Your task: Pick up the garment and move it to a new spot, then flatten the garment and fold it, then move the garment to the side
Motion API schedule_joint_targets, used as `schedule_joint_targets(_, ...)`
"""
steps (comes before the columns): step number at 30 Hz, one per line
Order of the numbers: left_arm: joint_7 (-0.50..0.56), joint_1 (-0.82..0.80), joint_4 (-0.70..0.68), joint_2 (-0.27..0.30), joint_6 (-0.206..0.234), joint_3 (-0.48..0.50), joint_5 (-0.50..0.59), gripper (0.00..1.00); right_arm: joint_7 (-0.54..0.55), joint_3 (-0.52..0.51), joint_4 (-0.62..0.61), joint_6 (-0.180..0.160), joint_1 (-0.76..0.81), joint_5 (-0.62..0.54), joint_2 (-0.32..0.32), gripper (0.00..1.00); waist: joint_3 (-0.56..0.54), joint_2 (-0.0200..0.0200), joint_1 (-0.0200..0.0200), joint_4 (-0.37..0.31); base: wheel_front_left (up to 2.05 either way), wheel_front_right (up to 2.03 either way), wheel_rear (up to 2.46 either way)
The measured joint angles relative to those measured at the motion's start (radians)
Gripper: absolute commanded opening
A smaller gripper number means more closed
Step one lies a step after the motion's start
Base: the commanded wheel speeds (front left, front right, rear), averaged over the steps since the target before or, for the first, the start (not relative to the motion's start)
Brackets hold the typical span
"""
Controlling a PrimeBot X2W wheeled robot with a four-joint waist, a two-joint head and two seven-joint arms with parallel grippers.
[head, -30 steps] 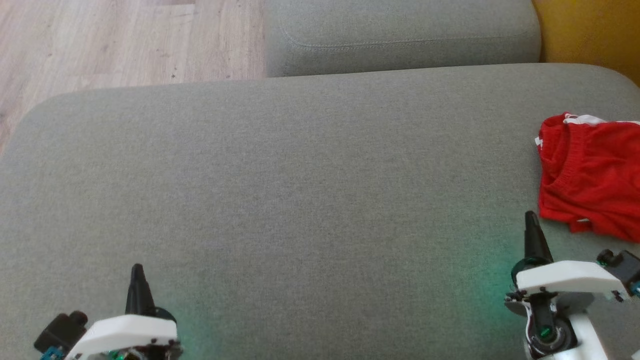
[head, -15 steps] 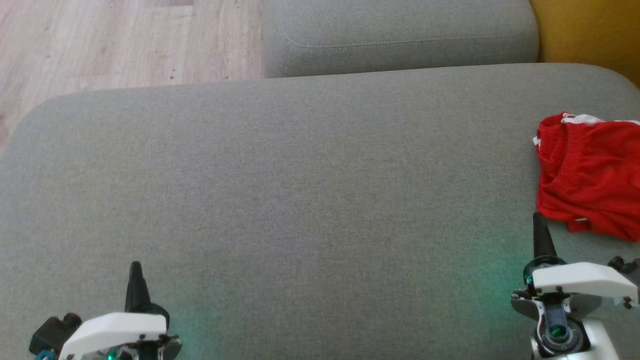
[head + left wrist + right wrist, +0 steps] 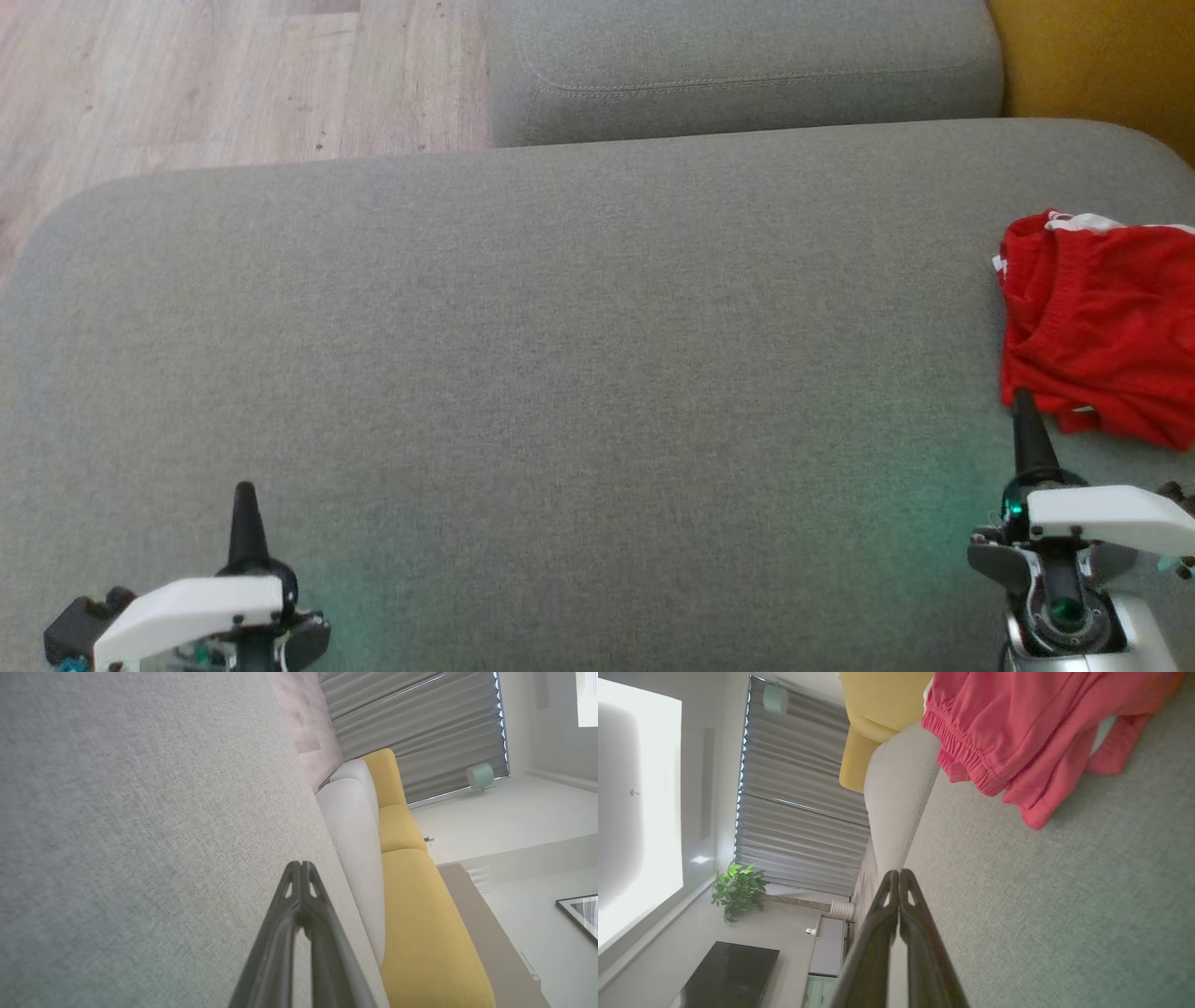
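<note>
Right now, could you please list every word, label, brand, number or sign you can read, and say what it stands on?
None: no text can be read in these views.
The garment shows white edging but no print or label.
The sofa is plain grey fabric.

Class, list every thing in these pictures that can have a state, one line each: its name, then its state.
garment, crumpled in a heap, lying on the grey cushion, not held.
left gripper, shut, empty.
right gripper, shut, empty, tip near the garment's edge.
curtain, drawn shut.
</note>
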Motion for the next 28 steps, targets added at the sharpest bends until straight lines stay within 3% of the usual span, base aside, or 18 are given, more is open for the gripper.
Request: schedule_joint_targets(28,0.082,-0.023,-0.029,-0.001,-0.027,0.037,-0.316,0.00,0.082,-0.053,-0.075,0.000,0.021,0.315,0.000,0.00,-0.004,0.0000,0.0000,-0.006,0.00,0.00,0.00)
